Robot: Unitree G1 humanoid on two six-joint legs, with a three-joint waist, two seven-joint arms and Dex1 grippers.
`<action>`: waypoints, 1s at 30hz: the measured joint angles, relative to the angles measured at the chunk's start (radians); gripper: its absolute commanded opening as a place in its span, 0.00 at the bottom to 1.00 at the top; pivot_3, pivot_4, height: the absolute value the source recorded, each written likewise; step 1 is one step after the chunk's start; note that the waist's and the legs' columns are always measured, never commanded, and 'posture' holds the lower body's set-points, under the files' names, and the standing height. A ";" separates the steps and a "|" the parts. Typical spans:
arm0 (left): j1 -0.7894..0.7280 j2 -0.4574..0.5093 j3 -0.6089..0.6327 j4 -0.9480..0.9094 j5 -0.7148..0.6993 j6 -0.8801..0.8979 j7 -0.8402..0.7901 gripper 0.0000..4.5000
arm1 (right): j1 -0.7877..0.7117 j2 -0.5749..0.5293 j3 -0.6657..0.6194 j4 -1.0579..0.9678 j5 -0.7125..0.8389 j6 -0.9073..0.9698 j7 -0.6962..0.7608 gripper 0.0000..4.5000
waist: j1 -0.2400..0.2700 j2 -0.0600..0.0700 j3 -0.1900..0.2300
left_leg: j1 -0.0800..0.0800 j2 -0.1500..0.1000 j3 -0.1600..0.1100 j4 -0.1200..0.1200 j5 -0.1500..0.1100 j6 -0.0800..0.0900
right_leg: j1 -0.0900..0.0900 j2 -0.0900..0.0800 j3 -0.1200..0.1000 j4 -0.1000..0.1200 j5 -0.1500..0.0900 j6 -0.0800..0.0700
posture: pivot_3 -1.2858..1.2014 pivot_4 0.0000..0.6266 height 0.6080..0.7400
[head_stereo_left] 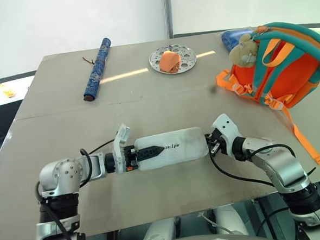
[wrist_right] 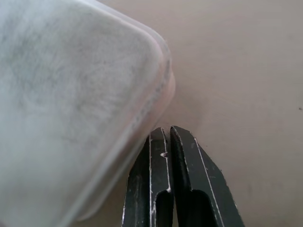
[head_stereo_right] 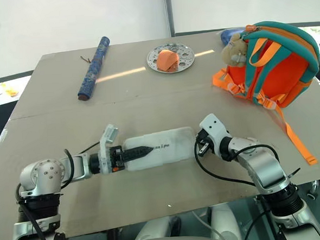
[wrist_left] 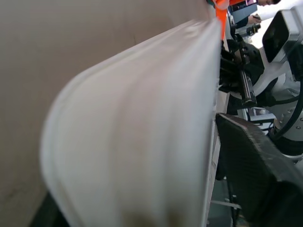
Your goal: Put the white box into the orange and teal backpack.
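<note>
Above the beige tabletop (head_stereo_left: pixel 148 99) hangs the white box (head_stereo_left: pixel 175 146), flat, round-cornered, with black lettering, between my grippers; the orange and teal backpack (head_stereo_left: pixel 287 63) stands far right. My left gripper (head_stereo_left: pixel 148 151) straddles its end, one finger (wrist_left: pixel 255 175) black beside its edge. My right gripper (wrist_right: pixel 169 142) is closed, touching its corner.

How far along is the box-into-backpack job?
Early. Done: nothing packed; the white box is lifted off the table. In hand: left end effector straddles one end, right end effector, shut, sits at the other. Left: carry to the orange and teal backpack, insert.
</note>
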 measured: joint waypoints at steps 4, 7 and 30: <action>-0.013 -0.017 0.026 0.006 -0.034 0.001 -0.006 0.23 | 0.024 0.017 -0.038 -0.006 0.024 0.010 -0.014 0.00 | -0.002 0.000 0.000 | 0.001 0.000 0.000 0.000 0.000 0.000 | 0.001 0.000 0.001 0.000 0.000 0.000 | 0.52 0.24 0.95; -0.016 -0.028 0.047 0.018 -0.046 0.007 0.010 0.23 | 0.038 0.047 -0.067 -0.026 0.017 -0.013 -0.059 0.17 | -0.002 0.000 0.000 | 0.002 0.000 0.000 0.000 0.000 0.000 | 0.001 0.000 0.000 0.000 0.000 0.000 | 0.52 0.24 0.95; -0.222 -0.162 0.266 0.118 -0.143 -0.011 0.281 0.21 | 0.057 0.091 -0.376 -0.225 0.073 -0.041 -0.245 1.00 | -0.006 0.004 0.002 | -0.027 -0.081 -0.159 0.018 0.016 -0.014 | 0.014 -0.065 -0.070 0.037 -0.046 0.016 | 0.52 0.24 0.95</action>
